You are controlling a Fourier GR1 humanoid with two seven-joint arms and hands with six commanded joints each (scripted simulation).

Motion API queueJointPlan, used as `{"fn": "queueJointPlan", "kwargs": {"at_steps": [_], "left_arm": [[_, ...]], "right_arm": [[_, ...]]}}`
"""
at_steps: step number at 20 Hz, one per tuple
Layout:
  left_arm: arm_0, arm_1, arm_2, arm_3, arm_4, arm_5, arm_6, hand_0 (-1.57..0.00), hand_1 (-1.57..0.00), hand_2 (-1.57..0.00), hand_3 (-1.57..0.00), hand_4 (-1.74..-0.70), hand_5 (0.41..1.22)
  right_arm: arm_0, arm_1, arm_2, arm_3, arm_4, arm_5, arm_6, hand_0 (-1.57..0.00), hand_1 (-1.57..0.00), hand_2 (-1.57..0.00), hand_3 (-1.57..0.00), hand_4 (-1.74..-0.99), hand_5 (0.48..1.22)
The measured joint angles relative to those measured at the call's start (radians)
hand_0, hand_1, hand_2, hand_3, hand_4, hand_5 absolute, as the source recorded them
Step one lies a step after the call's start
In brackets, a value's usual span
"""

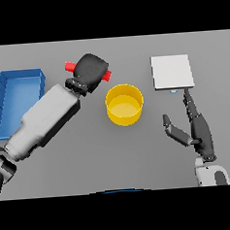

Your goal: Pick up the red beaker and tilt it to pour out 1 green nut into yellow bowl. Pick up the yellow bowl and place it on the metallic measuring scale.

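Note:
My left hand (91, 68) is curled round the red beaker (71, 66), which lies tipped sideways; only its red ends show on either side of the hand. The beaker's right end (107, 75) points toward the yellow bowl (124, 104), just up and left of the bowl's rim. The bowl stands upright at the table's middle, and I cannot make out a nut inside it. The metallic measuring scale (172, 72) sits at the back right. My right hand (195, 126) rests open below the scale, to the right of the bowl, fingers straight and pointing toward the scale.
A blue tray (18, 94) lies at the far left, beside my left forearm. Grey table surrounds the bowl on all sides.

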Motion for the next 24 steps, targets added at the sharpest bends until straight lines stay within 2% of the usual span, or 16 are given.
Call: {"fn": "queueJointPlan", "kwargs": {"at_steps": [2,3,6,8,12,13,16,20,24], "left_arm": [[-0.032,-0.013,-0.059,0.033,-0.036,-0.017,-0.042,-1.57,-1.57,-1.57,-1.38,-1.71,1.217],[-0.055,-0.021,-0.083,0.041,-0.047,-0.034,-0.06,-1.57,-1.57,-1.57,-1.42,-1.72,1.218],[-0.101,-0.016,-0.165,0.079,-0.101,-0.057,-0.108,-1.57,-1.57,-1.57,-1.49,-1.73,1.219],[-0.133,-0.028,-0.225,0.105,-0.141,-0.09,-0.116,-1.57,-1.57,-1.57,-1.52,-1.73,1.22],[-0.186,-0.031,-0.307,0.123,-0.195,-0.122,-0.133,-1.57,-1.57,-1.57,-1.55,-1.74,1.221],[-0.202,-0.028,-0.329,0.125,-0.205,-0.132,-0.148,-1.57,-1.57,-1.57,-1.55,-1.74,1.221],[-0.247,-0.04,-0.372,0.16,-0.231,-0.125,-0.166,-1.57,-1.57,-1.57,-1.56,-1.74,1.221],[-0.308,-0.066,-0.449,0.212,-0.269,-0.158,-0.2,-1.57,-1.57,-1.57,-1.57,-1.73,1.221],[-0.346,-0.07,-0.52,0.222,-0.3,-0.157,-0.233,-1.57,-1.57,-1.57,-1.57,-1.73,1.221]], "right_arm": [[0.003,0.002,-0.004,0.009,-0.009,0.003,-0.019,0.0,0.0,0.0,0.0,-1.295,0.664],[-0.013,0.012,-0.004,0.012,-0.016,0.001,-0.005,0.0,0.0,0.0,0.0,-1.294,0.657],[0.001,0.022,-0.007,0.022,-0.028,0.001,-0.027,0.0,0.0,0.0,0.0,-1.29,0.644],[0.006,0.019,-0.012,0.015,-0.028,-0.003,-0.042,0.0,0.0,0.0,0.0,-1.291,0.634],[-0.009,0.025,-0.006,0.029,-0.01,-0.014,-0.017,0.0,0.0,0.0,0.0,-1.286,0.618],[0.006,0.023,-0.007,0.019,-0.01,-0.015,-0.034,0.0,0.0,0.0,0.0,-1.278,0.609],[-0.002,0.031,0.002,0.025,0.016,-0.032,-0.008,0.0,0.0,0.0,0.0,-1.27,0.588],[-0.001,0.024,0.002,0.025,0.038,-0.047,-0.006,0.0,0.0,0.0,0.0,-1.225,0.583],[-0.004,0.022,0.0,0.035,0.042,-0.05,-0.013,0.0,0.0,0.0,0.0,-1.206,0.591]]}}
